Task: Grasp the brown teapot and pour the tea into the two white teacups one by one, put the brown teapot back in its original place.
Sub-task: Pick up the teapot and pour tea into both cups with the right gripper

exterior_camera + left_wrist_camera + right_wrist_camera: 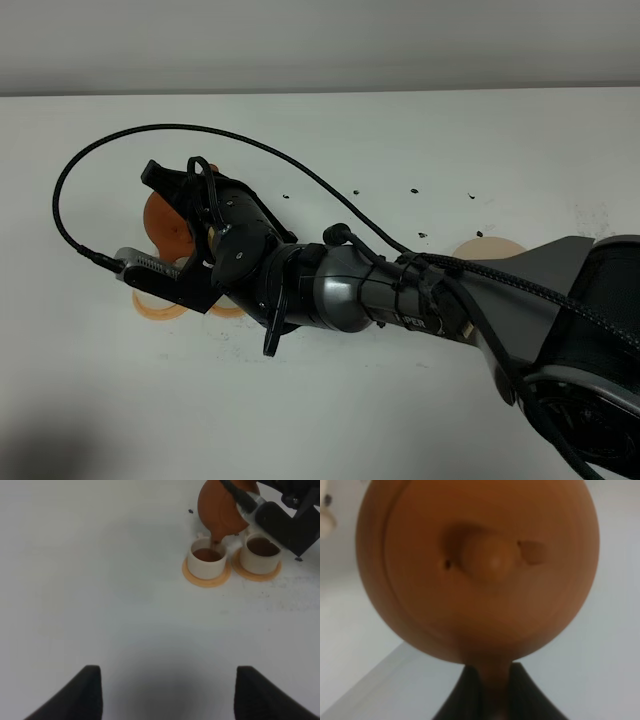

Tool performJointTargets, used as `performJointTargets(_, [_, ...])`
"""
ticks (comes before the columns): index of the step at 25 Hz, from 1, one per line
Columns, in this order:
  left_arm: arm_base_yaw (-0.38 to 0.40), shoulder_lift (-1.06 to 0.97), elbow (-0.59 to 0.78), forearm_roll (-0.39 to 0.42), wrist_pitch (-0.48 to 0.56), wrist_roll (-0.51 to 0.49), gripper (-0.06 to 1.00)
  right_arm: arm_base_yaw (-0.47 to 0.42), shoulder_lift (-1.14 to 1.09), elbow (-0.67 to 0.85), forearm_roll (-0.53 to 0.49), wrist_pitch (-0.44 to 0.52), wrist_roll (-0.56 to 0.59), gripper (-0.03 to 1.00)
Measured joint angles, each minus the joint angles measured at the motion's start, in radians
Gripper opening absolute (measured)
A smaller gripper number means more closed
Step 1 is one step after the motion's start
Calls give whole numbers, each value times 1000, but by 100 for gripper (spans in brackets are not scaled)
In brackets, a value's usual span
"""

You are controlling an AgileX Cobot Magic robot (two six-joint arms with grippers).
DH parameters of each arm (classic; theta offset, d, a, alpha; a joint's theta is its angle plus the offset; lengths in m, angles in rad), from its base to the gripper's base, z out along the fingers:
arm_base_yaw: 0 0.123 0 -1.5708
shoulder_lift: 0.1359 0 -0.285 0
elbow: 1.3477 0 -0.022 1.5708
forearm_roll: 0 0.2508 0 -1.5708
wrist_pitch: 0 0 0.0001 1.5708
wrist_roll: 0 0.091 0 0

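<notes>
The right claw (495, 700), clamped on the brown teapot's (220, 510) handle, tips its spout down into a white teacup (206, 560).

A robot test bench in a lab, by the look of it: a bare white counter (330, 400) against a plain pale wall (320, 40), a cabled black arm (420, 295) reaching in from 4 o'clock, and small dark specks (415, 190) scattered toward 12 o'clock.
</notes>
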Motion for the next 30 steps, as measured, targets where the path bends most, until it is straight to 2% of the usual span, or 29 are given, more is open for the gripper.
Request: performJointTargets(30, [0, 0, 0, 0, 0, 0, 58, 10, -4, 0, 0, -3, -39, 12])
